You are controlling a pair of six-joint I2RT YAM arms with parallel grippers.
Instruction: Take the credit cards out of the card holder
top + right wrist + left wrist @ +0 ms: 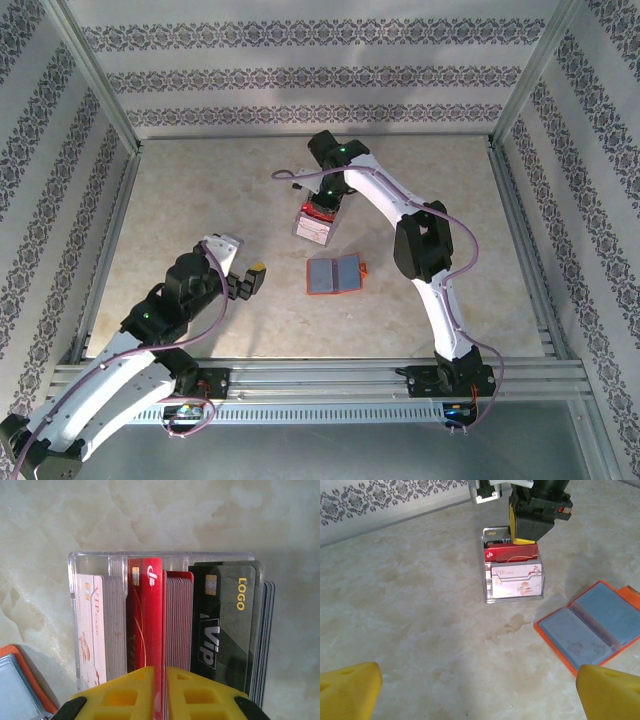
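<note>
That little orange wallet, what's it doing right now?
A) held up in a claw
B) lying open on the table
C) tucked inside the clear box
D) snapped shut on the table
B: the card holder lies flat and spread open on the table, grey-blue pockets facing up, apart from the clear box.

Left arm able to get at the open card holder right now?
Probably yes: the left gripper is open, beside the card holder, bare table between; the right gripper is off at the clear box.
</note>
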